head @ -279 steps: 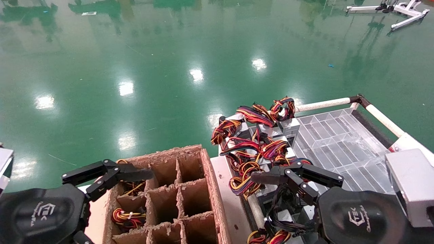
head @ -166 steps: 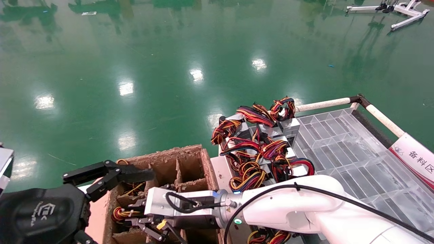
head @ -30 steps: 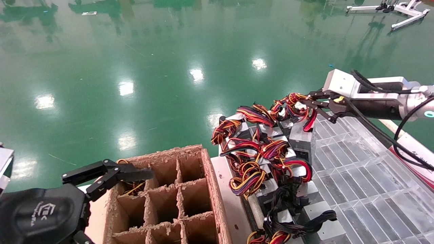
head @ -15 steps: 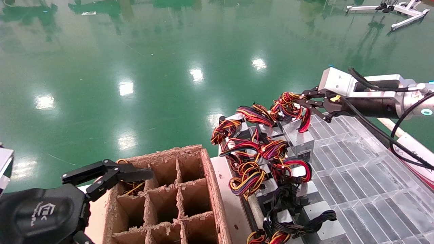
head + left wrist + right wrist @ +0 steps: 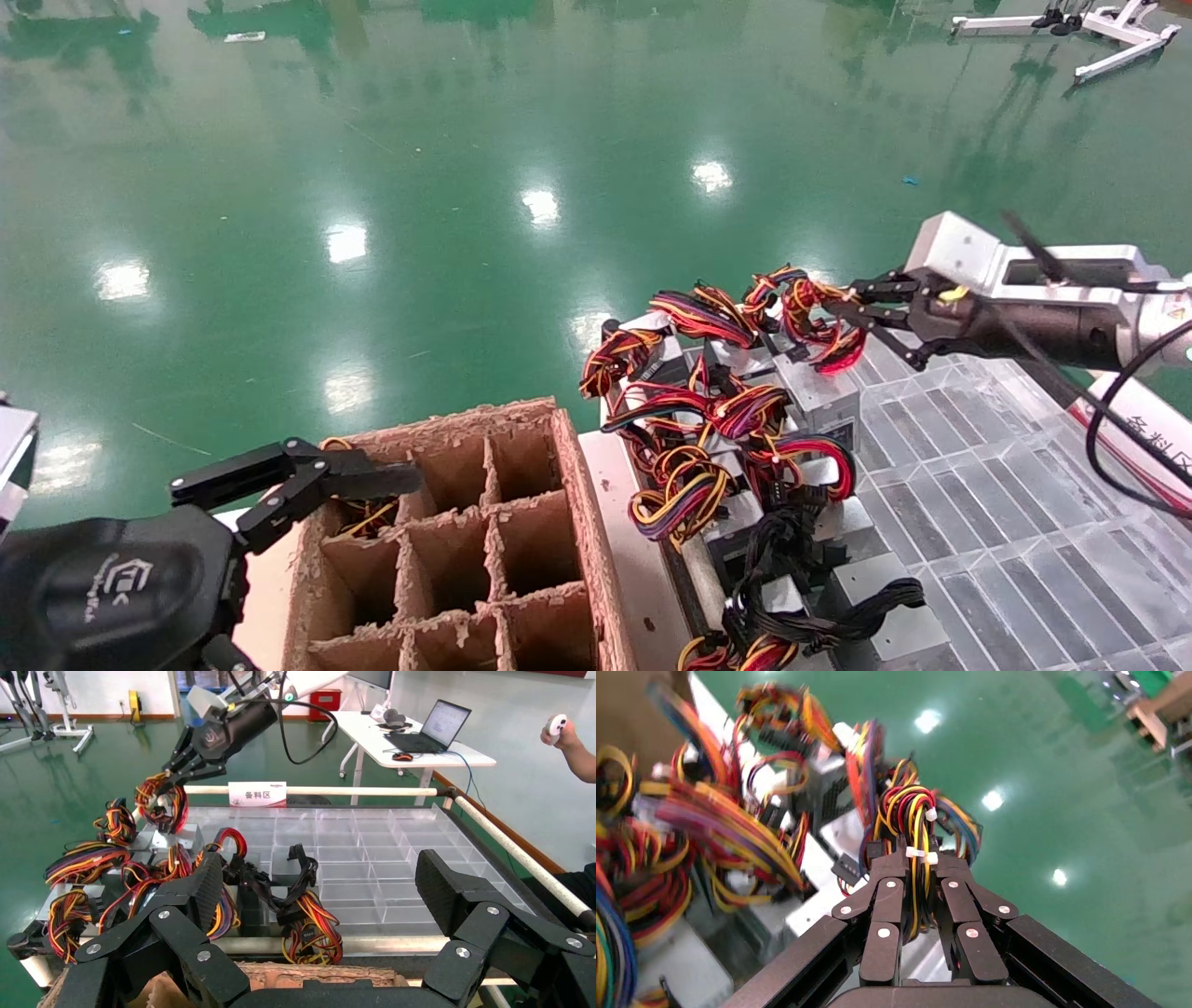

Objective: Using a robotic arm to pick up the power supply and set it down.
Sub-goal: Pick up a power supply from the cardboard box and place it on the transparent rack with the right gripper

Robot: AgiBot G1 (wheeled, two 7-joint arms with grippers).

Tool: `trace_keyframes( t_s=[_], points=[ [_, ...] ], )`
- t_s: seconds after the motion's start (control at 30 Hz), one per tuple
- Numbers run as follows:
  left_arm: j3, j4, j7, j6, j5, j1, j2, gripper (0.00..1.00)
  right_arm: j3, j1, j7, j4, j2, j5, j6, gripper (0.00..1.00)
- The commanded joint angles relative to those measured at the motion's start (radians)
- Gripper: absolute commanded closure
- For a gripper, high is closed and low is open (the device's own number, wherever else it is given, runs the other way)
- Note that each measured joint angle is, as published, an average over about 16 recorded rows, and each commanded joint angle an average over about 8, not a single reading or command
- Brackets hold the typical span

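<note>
Over the far corner of the clear plastic compartmented tray [image 5: 941, 438], the right gripper [image 5: 849, 312] of the white-shelled robotic arm [image 5: 1071, 298] reaches in from the right; silver wrist block, black fingers [image 5: 888, 903] slim and riveted. Fingers pinched together on the looped bundle of red, yellow and black wires of the power supply [image 5: 819, 387]; wires pass straight between the finger pads in the right wrist view, white zip tie just above the tips

Power supply: small grey sheet-metal rectangular box, matte, square-edged, dark label on the face toward the camera. Sits at the far end of the heap on the tray, box level, resting against neighbouring units; wire loop pulled up toward the gripper

Heap of similar grey metal boxes [image 5: 708, 419] along the tray's left edge, each with glossy coiled wire bundles, mostly red-yellow-black, some purple; two nearer the camera carry all-black cables [image 5: 792, 559]

Tray: transparent, ribbed into rectangular cells, framed by a white tube rail [image 5: 885, 287]

Brown corrugated cardboard divider box [image 5: 466, 540] left of the tray, frayed fibrous edges, square cells; wire coil visible in one far-left cell

Left gripper [image 5: 298, 480] black, matte, hovers left of the tray over the cardboard box's corner, jaws spread wide, nothing between them

Floor beyond the tray glossy green
</note>
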Motion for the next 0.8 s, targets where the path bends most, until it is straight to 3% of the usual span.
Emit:
trace_keyframes(
  t_s=[0.03,0.8],
  points=[
    [0.0,0.0,0.0,0.0,0.0,0.0,0.0,0.0,0.015,-0.012,0.014,-0.006,0.01,0.022,-0.007,1.0],
    [0.0,0.0,0.0,0.0,0.0,0.0,0.0,0.0,0.206,-0.22,0.16,-0.024,0.003,0.287,0.023,1.0]
  ],
)
